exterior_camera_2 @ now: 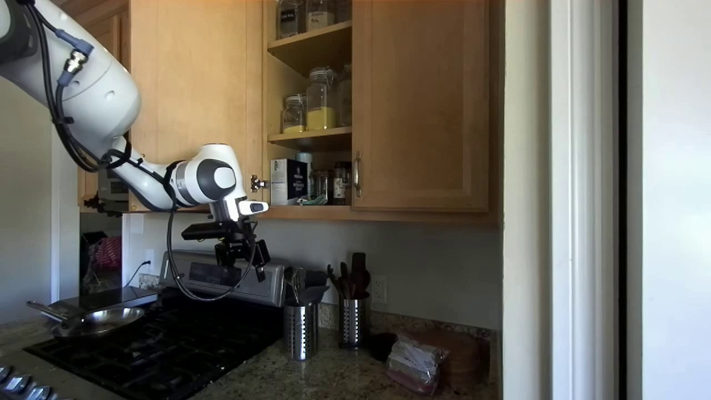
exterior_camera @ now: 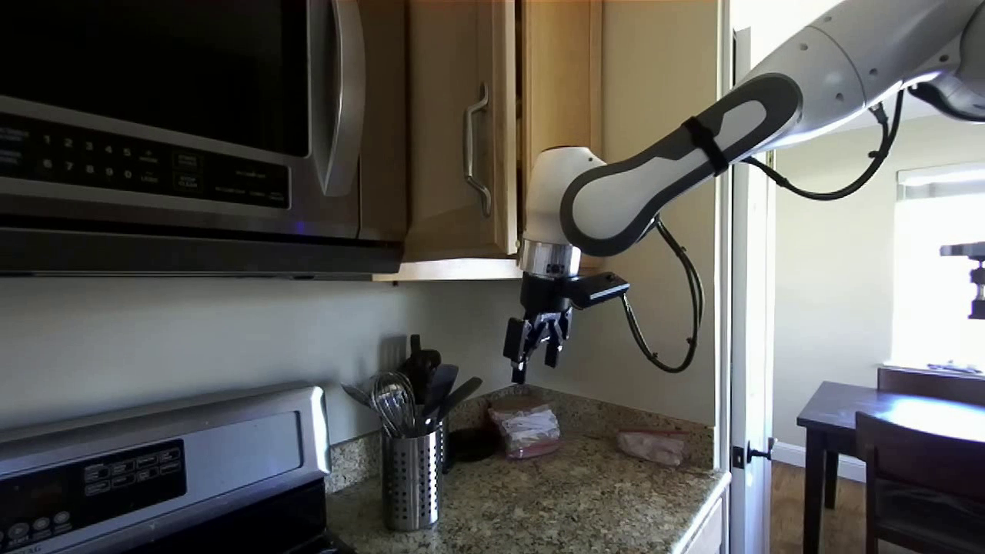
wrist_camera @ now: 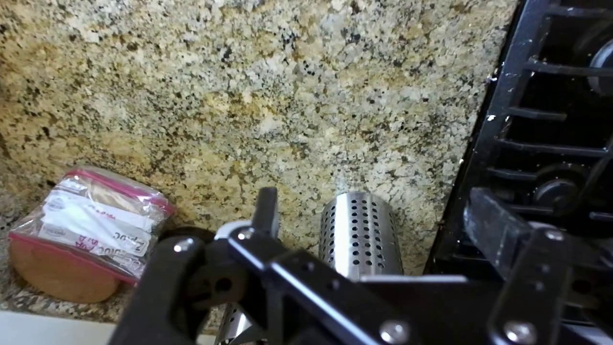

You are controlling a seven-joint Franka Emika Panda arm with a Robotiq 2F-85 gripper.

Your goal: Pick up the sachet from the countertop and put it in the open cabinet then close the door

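- Claw (exterior_camera: 536, 366), black, metal and two-fingered, points downward with its fingers apart; the wrist view shows a wide gap between them and nothing held.
- Above the claw, in an exterior view, the honey-coloured wooden panel door (exterior_camera: 442, 192) stands swung out, its slim silver bar handle (exterior_camera: 469, 146) on the face turned toward the steel-and-black microwave (exterior_camera: 231, 181).
- Higher than the claw and beyond it, the honey-coloured wooden wall cabinet (exterior_camera_2: 311, 213) is open; at its lowest level lies what I take for the small, crinkly, greenish sachet (exterior_camera_2: 315, 200), though it is too small to be sure.
- Below the claw, the speckled brown-grey stone bench (exterior_camera: 569, 492) carries a perforated steel utensil cylinder (wrist_camera: 359, 235) and a pink-edged clear plastic bag (wrist_camera: 96, 225); neither fits the sachet.
- Step in hand, as I judge it: the placing looks done, and closing the door is what remains.
- Next, the claw probably needs to rise, pass round the door's free edge to the handle side, and push the panel toward the cabinet, with the white-and-grey jointed arm (exterior_camera: 677, 165) kept out of its swing.
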